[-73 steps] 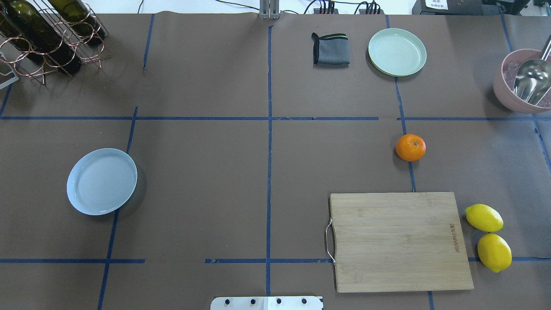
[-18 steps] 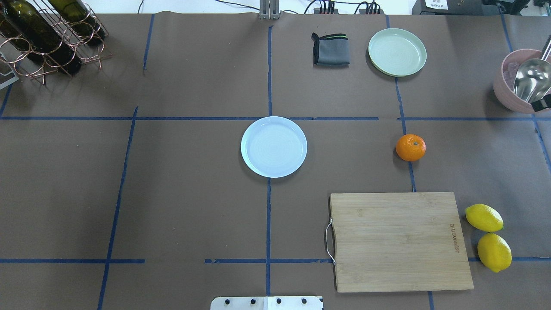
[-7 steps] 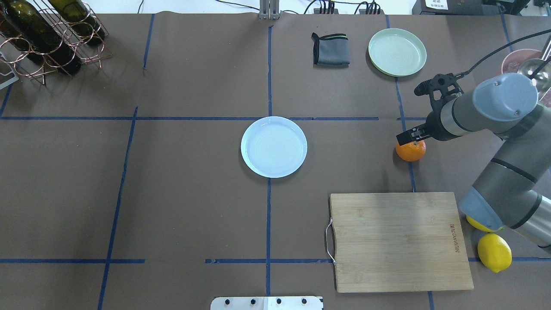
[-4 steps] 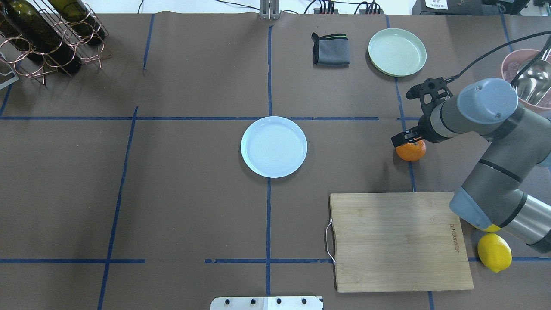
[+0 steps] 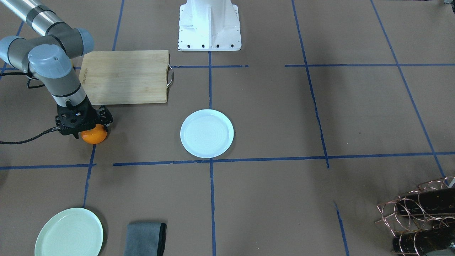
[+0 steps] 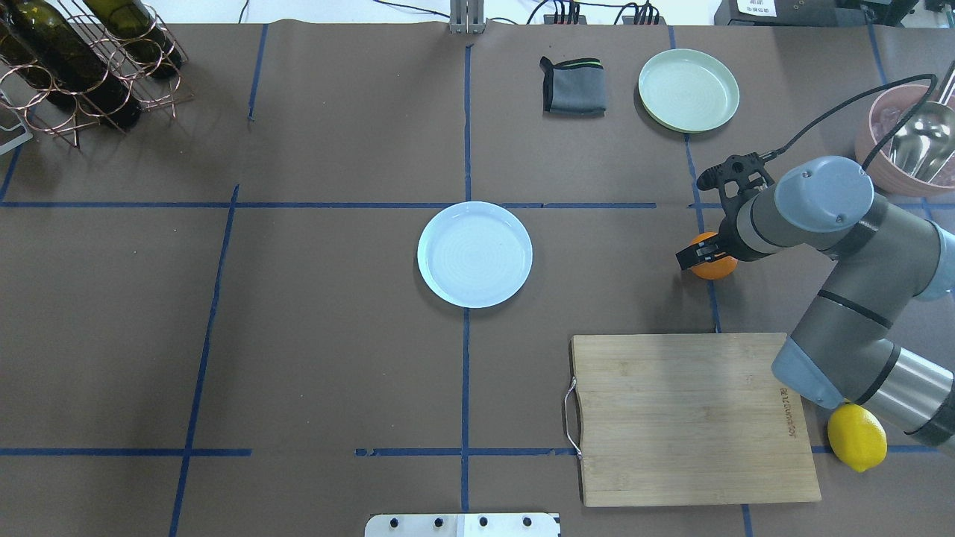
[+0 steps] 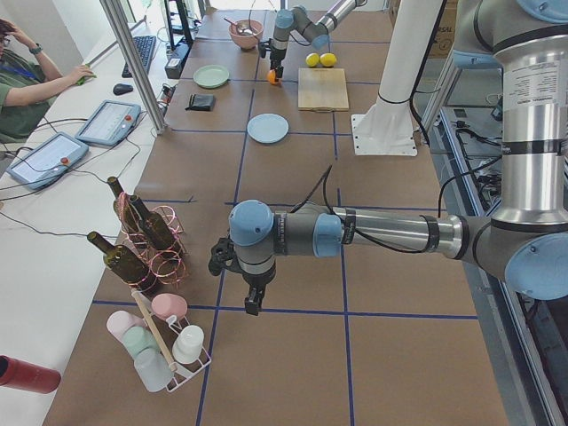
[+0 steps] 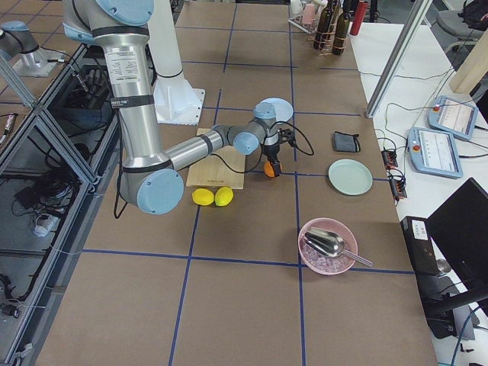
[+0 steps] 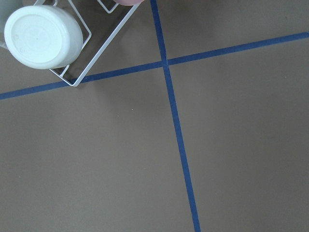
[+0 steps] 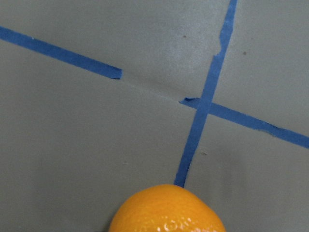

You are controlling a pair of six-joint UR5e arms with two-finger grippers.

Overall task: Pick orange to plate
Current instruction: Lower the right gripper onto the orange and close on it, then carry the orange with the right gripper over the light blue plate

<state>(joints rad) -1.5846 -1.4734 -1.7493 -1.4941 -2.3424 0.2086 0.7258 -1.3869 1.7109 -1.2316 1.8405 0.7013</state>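
Note:
The orange [image 6: 716, 267] rests on the brown table by a blue tape line, right of centre. My right gripper [image 6: 702, 254] is down over it, one black finger [image 6: 692, 256] across its left side; the jaws look open around it. In the front-facing view the right gripper [image 5: 84, 125] covers the top of the orange [image 5: 94, 137]. The right wrist view shows only the orange [image 10: 166, 210] at its bottom edge. The white plate [image 6: 474, 254] lies bare at mid-table. My left gripper [image 7: 252, 304] hangs far off by the bottle rack; it is open.
A wooden cutting board [image 6: 694, 418] lies near the orange, with a lemon [image 6: 856, 437] at its right. A mint-green plate [image 6: 688, 90], grey cloth [image 6: 573, 86] and pink bowl [image 6: 880, 160] sit at the back. A wine rack [image 6: 82, 67] fills the far left corner.
The plate went from the left side to mid-table. Then my right arm came in from the right and its gripper sank over the orange, which has stayed in place.

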